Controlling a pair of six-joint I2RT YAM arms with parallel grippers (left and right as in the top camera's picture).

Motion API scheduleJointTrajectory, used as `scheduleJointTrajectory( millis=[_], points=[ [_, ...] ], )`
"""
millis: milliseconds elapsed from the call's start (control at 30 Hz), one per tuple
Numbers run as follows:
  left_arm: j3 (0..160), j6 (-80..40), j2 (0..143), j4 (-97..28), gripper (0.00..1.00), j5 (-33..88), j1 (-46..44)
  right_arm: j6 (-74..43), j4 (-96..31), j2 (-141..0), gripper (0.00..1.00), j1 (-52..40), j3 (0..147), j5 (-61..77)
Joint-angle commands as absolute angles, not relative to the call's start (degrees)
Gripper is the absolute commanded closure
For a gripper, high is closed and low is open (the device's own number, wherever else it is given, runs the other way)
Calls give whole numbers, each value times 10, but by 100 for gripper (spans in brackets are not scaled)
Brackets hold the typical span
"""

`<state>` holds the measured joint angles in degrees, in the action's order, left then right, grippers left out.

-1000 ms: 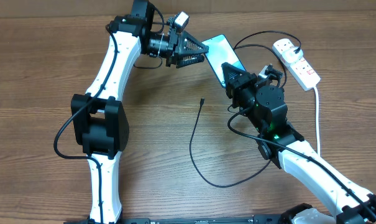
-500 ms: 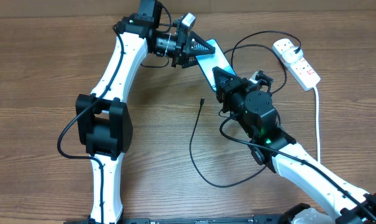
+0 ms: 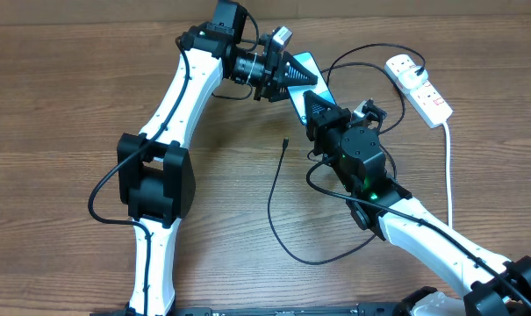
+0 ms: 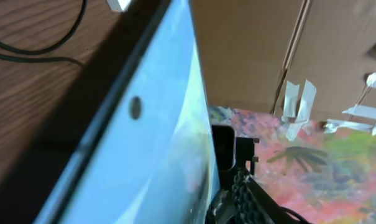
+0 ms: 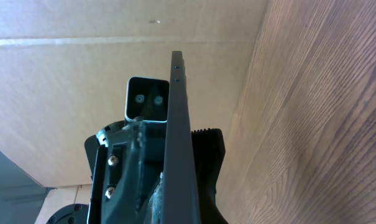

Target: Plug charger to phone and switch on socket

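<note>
Reaching over the desk (image 3: 54, 132), where the socket (image 3: 420, 86) lay far right, I had the far end of the phone (image 3: 311, 63) in reach of my left hand (image 3: 298, 74), still part open; my right hand (image 3: 311, 104) gripped its near end. The charger (image 3: 271, 197) lay nearby, its tip apart from the phone.

Overhead looks straight down on the table (image 3: 54, 132); both wrist views press close on the phone (image 4: 144, 137).

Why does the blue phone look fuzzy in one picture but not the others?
Left wrist view: the phone sits very close to the lens, so it is blurred and washed pale by glare. Right wrist view: its dark edge is sharp, wood grain too. Overhead view: evenly lit, all in focus.
</note>
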<state>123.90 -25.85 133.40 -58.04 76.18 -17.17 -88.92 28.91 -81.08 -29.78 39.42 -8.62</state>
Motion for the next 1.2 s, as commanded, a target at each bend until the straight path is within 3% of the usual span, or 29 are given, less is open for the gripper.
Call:
scheduleJointTrajectory(
  millis=[0,567,767,1167],
  points=[
    [1243,-297,1334,-555,67,772,-176,-885,288,-815,96,-301,410,-92],
    [1243,-509,1334,-344,80,705,-180,-883,260,-815,96,-345,410,-90],
    [1243,-543,1334,-322,86,703,-182,-883,262,-815,96,-348,410,-90],
    [1243,-555,1334,-322,79,706,-209,-883,288,-824,96,-361,410,-99]
  ],
)
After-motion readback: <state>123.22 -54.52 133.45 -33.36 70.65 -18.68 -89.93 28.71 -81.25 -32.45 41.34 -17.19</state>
